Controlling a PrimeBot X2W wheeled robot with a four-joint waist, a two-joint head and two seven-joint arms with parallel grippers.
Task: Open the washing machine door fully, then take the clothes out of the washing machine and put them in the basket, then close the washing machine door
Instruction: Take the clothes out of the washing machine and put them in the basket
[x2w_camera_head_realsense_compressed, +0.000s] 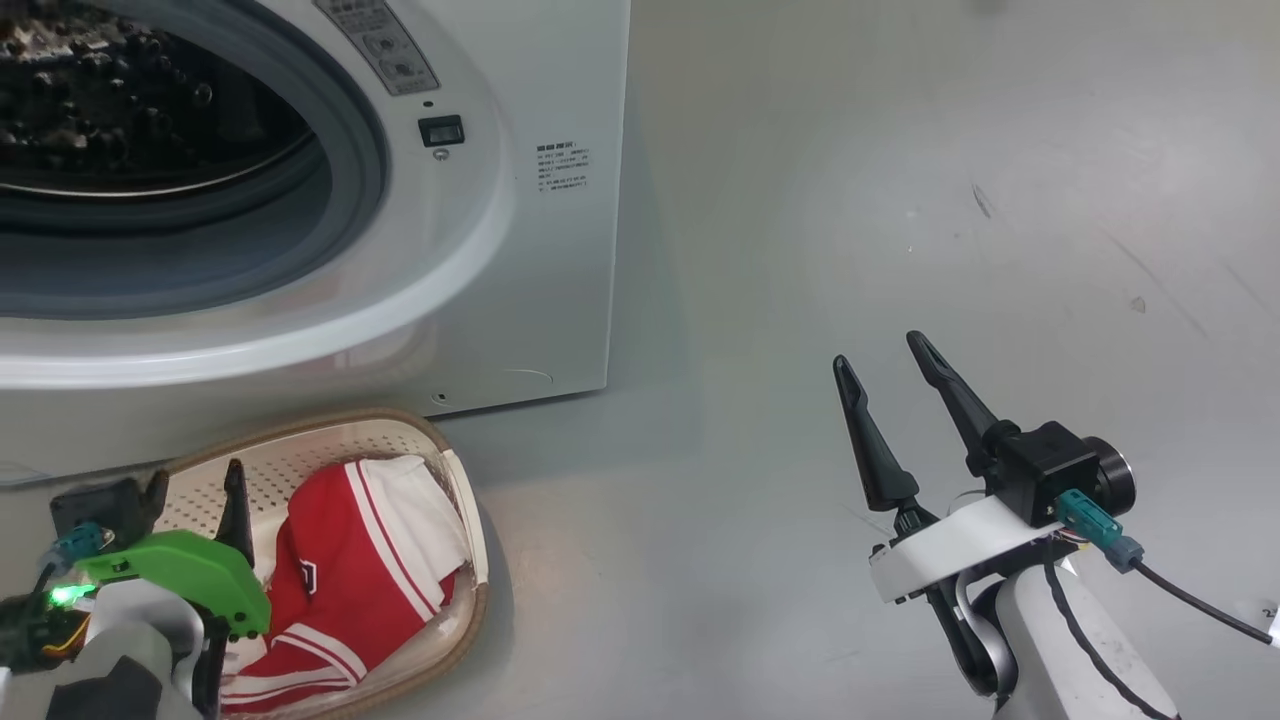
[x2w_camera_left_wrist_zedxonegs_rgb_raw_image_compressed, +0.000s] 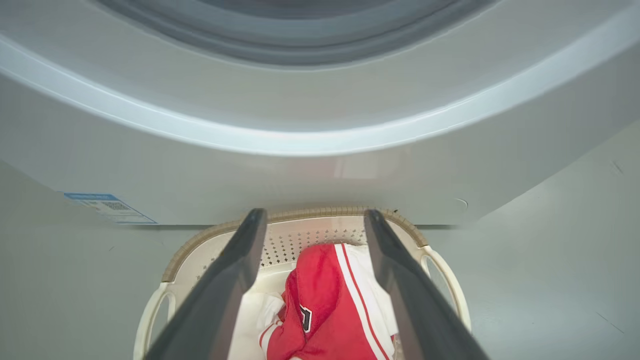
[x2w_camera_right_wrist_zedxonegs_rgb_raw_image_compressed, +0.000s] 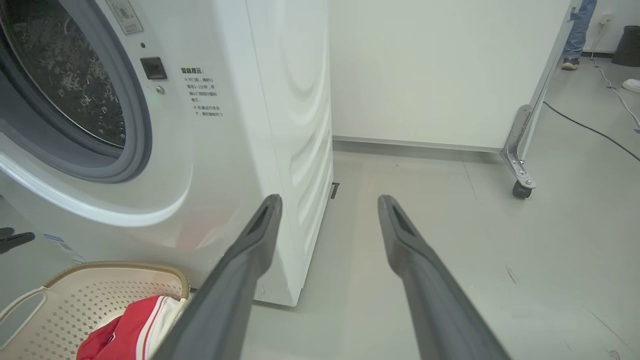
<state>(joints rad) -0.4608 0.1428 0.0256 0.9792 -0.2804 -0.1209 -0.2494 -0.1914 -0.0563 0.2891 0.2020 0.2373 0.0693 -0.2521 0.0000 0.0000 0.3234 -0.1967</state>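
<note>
Red-and-white striped fabric clothes (x2w_camera_left_wrist_zedxonegs_rgb_raw_image_compressed: 325, 300) lie in the cream perforated plastic basket (x2w_camera_left_wrist_zedxonegs_rgb_raw_image_compressed: 200, 240), directly under the left tool (x2w_camera_left_wrist_zedxonegs_rgb_raw_image_compressed: 315, 215), which is spread wide, released and gripping nothing. The right tool (x2w_camera_head_realsense_compressed: 880, 350) is also released and empty, well right of the basket over the grey floor (x2w_camera_head_realsense_compressed: 800, 250). The basket sits just in front of the white front-loading washing machine (x2w_camera_head_realsense_compressed: 540, 300); its near end is cut off, and I can't tell how many garments are in it.

A block of Chinese print (x2w_camera_right_wrist_zedxonegs_rgb_raw_image_compressed: 202, 92) is set on the front of the washing machine (x2w_camera_right_wrist_zedxonegs_rgb_raw_image_compressed: 235, 150), beside the drum opening (x2w_camera_right_wrist_zedxonegs_rgb_raw_image_compressed: 65, 90), too small to be read. A blue label (x2w_camera_left_wrist_zedxonegs_rgb_raw_image_compressed: 107, 207) at its lower corner and a grey sticker (x2w_camera_head_realsense_compressed: 380, 45) higher up are likewise illegible, and a black patch (x2w_camera_left_wrist_zedxonegs_rgb_raw_image_compressed: 305, 318) with a white mark is borne by the clothes (x2w_camera_left_wrist_zedxonegs_rgb_raw_image_compressed: 325, 300).
</note>
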